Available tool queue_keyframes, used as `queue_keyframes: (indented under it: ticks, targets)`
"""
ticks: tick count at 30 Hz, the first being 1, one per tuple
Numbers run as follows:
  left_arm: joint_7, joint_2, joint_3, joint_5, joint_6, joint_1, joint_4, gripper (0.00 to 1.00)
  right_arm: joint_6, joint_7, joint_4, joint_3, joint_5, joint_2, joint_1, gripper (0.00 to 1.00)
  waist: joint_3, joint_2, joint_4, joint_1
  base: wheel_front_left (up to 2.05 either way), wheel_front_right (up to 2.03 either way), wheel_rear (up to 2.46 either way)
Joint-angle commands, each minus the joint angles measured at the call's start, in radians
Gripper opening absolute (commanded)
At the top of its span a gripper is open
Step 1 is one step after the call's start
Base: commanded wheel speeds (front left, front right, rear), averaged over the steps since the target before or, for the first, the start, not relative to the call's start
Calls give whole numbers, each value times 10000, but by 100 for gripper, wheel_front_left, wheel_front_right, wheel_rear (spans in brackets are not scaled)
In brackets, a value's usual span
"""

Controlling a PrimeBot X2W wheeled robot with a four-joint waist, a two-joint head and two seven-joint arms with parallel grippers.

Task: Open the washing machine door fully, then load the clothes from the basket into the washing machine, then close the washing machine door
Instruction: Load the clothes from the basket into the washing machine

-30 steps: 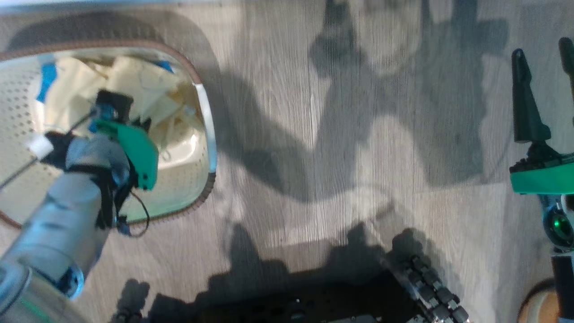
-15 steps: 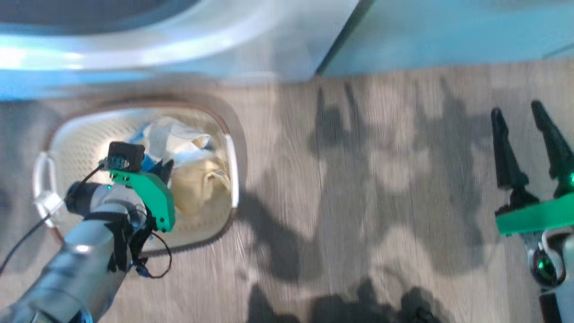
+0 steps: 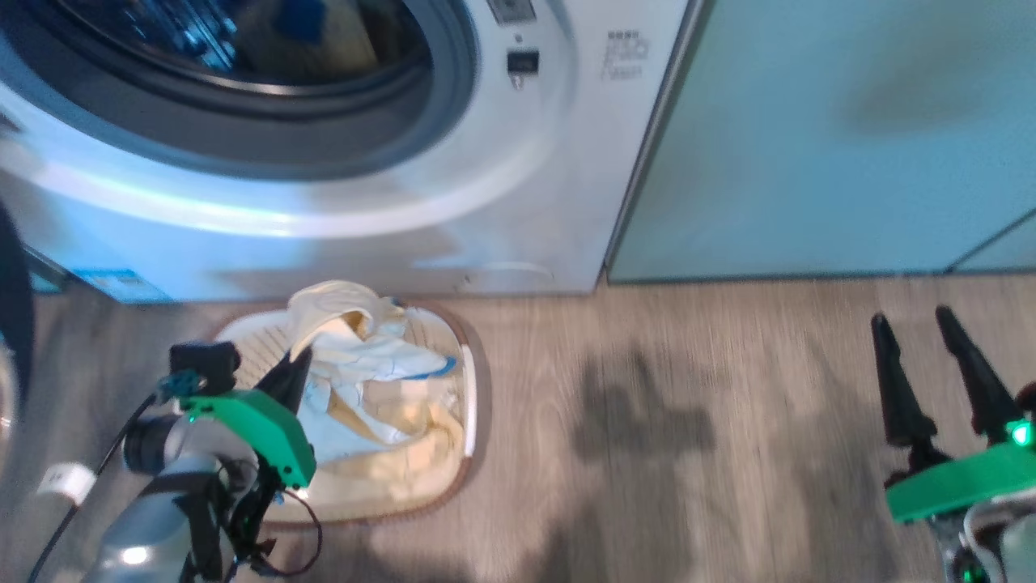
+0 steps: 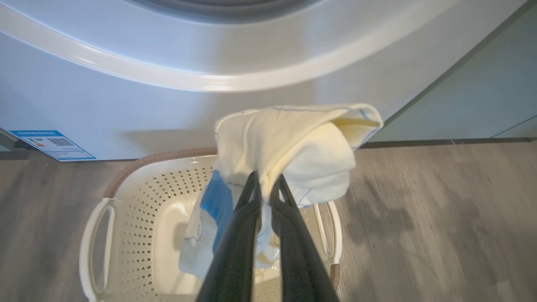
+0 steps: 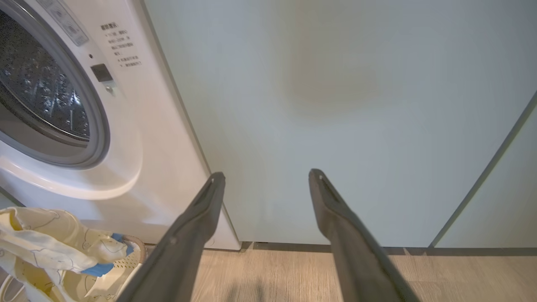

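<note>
Left gripper [image 4: 267,177] pinches a yellow garment [image 4: 293,142] above the basket [image 4: 138,218]; right gripper [image 5: 266,174] gapes empty; thin grip may slip

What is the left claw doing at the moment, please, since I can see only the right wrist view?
Observer: The left claw is shut on a pale yellow garment, held up in front of the washer's lower front.
Operator: Thank you. Is that garment clear of the basket?
Observer: No. In the left wrist view its lower end, with the blue trim, hangs down inside the basket. I cannot tell whether it touches the bottom.
</note>
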Motion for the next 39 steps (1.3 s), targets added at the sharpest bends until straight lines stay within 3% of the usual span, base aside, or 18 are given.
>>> queue_keyframes:
  ticks: [1,12,19,26,39]
  targets:
    - [-134,436,617,95,-4,34,-370,0,17,-67,-218,138,56,-54,146,100,-832,-1,354,2,0,0,0]
    - [-135,383,3077,995,-4,1582,-2189,0,17,-67,-63,-22,114,-2,1236,100,-2634,-1,695,2,0,0,0]
    - [-135,303,4466,1493,-4,2445,-3634,0,17,-67,-159,-75,101,6,1637,100,-3142,-1,687,2,0,0,0]
    - [-135,212,5203,1481,-4,2776,-4750,0,17,-67,-207,-121,92,64,1727,100,-3291,-1,678,2,0,0,0]
    - [-135,168,5312,1389,-4,2956,-5070,0,17,-67,-524,-252,-164,193,1712,100,-3261,-1,612,2,0,0,0]
